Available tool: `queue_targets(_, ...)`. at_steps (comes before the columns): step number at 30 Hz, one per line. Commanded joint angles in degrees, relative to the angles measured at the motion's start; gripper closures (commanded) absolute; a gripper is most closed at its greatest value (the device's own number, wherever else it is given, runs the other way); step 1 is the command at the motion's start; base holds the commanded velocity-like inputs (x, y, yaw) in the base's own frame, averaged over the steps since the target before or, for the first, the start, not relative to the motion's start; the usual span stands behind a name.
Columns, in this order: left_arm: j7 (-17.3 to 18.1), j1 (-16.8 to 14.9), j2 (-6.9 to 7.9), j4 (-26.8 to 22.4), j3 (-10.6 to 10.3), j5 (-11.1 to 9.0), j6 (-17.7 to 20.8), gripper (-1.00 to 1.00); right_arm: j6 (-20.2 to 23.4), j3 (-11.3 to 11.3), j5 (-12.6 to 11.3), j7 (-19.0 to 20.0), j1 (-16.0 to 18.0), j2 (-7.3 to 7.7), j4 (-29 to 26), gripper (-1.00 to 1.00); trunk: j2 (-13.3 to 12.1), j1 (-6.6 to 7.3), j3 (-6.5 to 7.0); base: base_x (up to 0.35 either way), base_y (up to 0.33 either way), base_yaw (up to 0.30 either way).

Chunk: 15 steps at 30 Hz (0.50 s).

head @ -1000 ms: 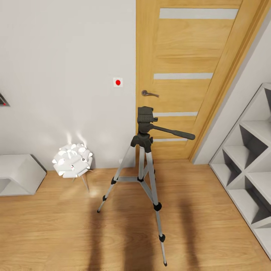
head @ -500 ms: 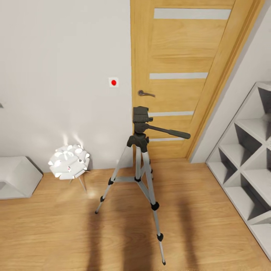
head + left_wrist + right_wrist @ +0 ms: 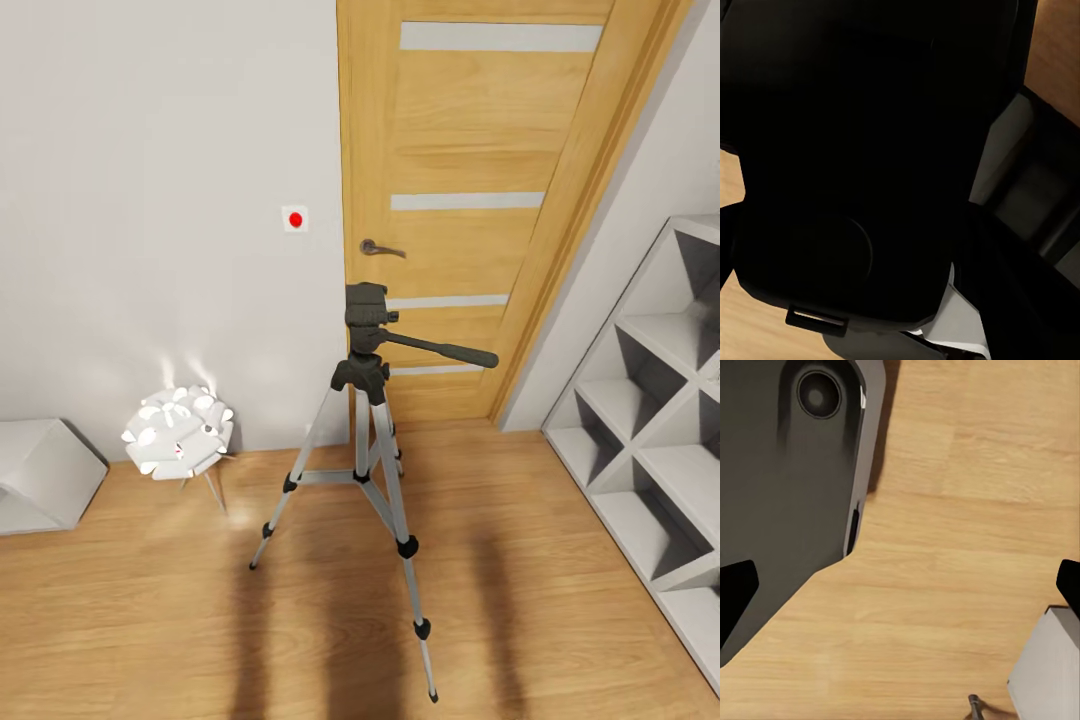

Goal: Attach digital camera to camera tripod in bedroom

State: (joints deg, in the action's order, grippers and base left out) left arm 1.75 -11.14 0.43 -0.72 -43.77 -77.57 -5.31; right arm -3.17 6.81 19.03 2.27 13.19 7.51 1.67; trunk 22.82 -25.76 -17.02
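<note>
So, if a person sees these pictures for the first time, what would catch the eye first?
Probably the camera tripod, standing upright on the wood floor in the middle of the head view, its pan handle pointing right. Behind it rises a wooden door, and the glowing white flower-shaped lamp sits low by the wall at left.

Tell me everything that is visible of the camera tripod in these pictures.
The camera tripod stands upright on the light wood plank floor, in front of the wooden door. It has three silver-grey telescopic legs, spread wide, with black joints and black feet. A brace links the legs midway. On top sits a black head, with a long black pan handle pointing toward the white cube shelves. Nothing is mounted on the head. A white flower-shaped lamp stands beside it, apart.
</note>
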Motion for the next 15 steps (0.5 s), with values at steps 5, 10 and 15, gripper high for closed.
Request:
queue_targets(5, 0.1, 0.0, -0.53, 0.1, -0.7, -0.7, -0.1, 1.00, -1.4, 1.5, 0.2, -0.1, -0.9, 1.01, 0.1, -1.00, 0.1, -0.03, -0.09, 0.000, 0.000, 0.000)
queue_targets(10, 0.1, 0.0, -0.52, 0.1, -0.7, -0.7, -0.1, 1.00, -3.0, 2.5, 0.3, -0.3, -2.5, 1.02, 0.6, -1.00, 0.1, -0.03, -0.09, 0.000, 0.000, 0.000)
queue_targets(15, 0.1, 0.0, -0.52, 0.1, -0.7, -0.7, -0.1, 1.00, -2.2, 1.9, 1.5, -0.3, -4.2, 0.91, -1.0, -1.00, 0.1, -0.03, -0.09, 0.000, 0.000, 0.000)
